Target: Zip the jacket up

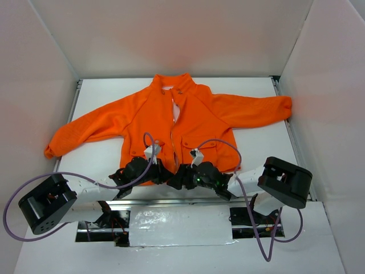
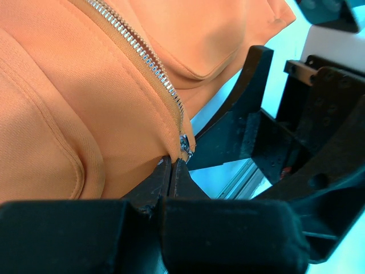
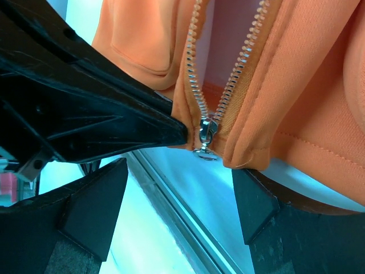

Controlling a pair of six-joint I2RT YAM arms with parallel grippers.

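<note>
white booth, white table (image 1: 259, 151). left gripper (image 2: 173, 165) pinched tight on the small bright orange fleece jacket (image 1: 151, 114) at its bottom edge; jacket lies flat, collar far. right gripper (image 3: 179, 171) wide around the silver zipper slider (image 3: 205, 135). fleece looks soft, light, bunchy: i'd grab the slider, edge taut.

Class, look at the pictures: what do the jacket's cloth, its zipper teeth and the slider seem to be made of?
Jacket: soft orange cloth, perhaps fleece or knit, with a matte finish; it folds and shows stitched seams.
Zipper teeth: probably metal; they are silvery with bright glints.
Slider: likewise shiny metal, by its look.
</note>
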